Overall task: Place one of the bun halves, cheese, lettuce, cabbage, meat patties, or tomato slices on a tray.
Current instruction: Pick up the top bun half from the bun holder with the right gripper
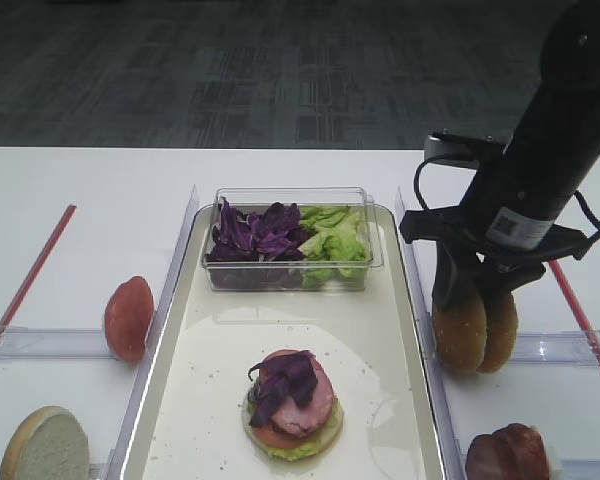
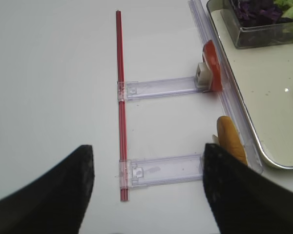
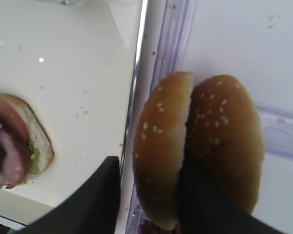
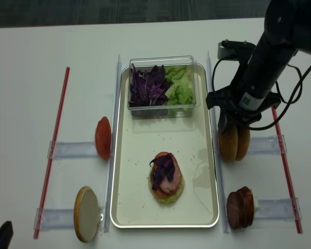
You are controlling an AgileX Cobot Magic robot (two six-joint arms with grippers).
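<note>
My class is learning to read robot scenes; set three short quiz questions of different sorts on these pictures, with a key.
1. True or false: the right pincer is down at the two sesame bun halves.
2. Which filling tops the stack on the tray? A cabbage, B lettuce, C cheese.
3. Fill in: the clear box stands ___ the tray.

Key: 1 true; 2 A; 3 on.

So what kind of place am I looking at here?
Probably a lab bench set up as a burger-assembly station: a white table marked with red strips, a tray holding a half-built burger, and clear holders lining up ingredients.
</note>
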